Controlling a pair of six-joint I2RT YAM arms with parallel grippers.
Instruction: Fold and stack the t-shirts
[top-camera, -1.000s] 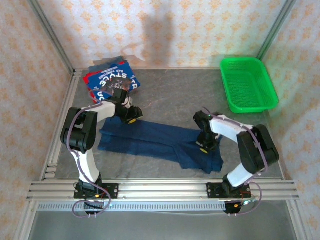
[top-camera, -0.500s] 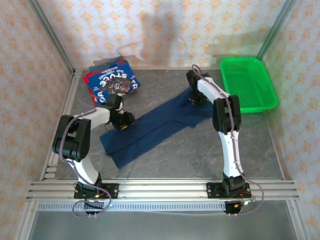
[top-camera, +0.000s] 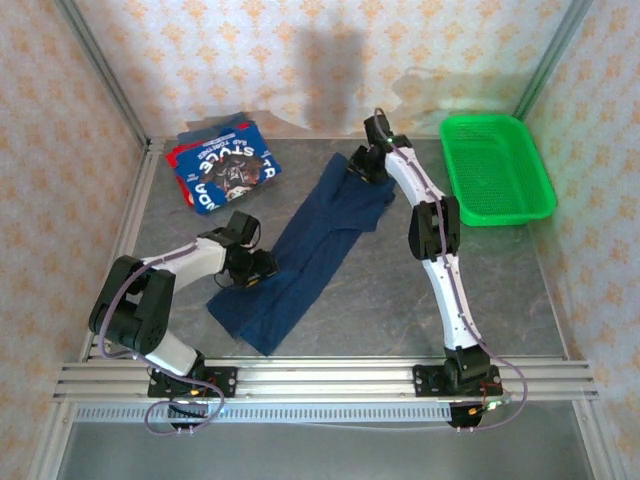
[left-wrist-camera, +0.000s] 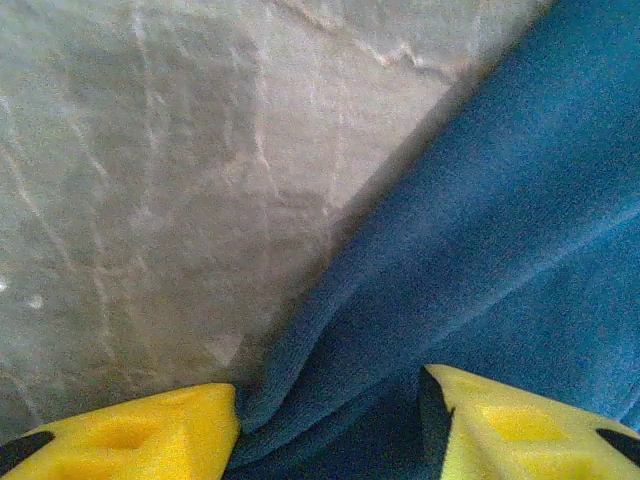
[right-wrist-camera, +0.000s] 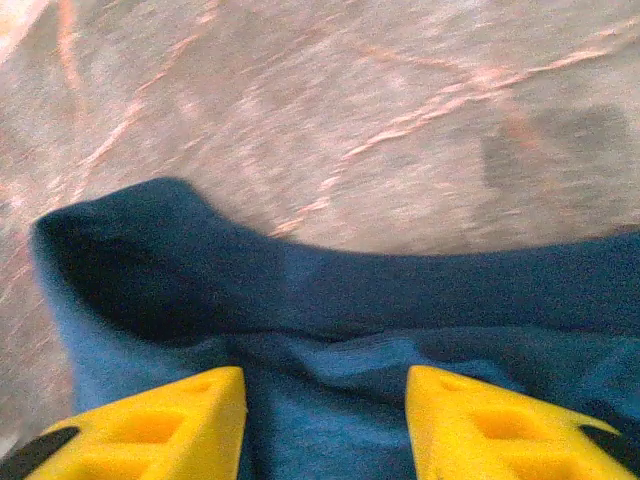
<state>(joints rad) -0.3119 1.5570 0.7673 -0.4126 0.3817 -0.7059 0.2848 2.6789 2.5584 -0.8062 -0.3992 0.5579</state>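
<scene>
On the worktop (top-camera: 420, 300), swung navy t-shirt (top-camera: 310, 250) from sideways into near-left-to-far-right diagonal. At far end, loosened right claw (top-camera: 358, 168), releasing cloth. Cannot tell grip of left claw (top-camera: 255, 272) at near-left edge. Next, presumably folding.

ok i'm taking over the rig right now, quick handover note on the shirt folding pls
Left gripper: fingers astride a bunched fold at the near-left end of the navy shirt; can't tell whether it is gripping.
Right gripper: jaws apart over the shirt's far end.
Navy shirt: lies as a long diagonal strip mid-table and looks folded lengthwise.
Done: folded stack of blue and red shirts sits in the far-left corner.
Left to do: finish folding the navy shirt and set it on that stack.
</scene>
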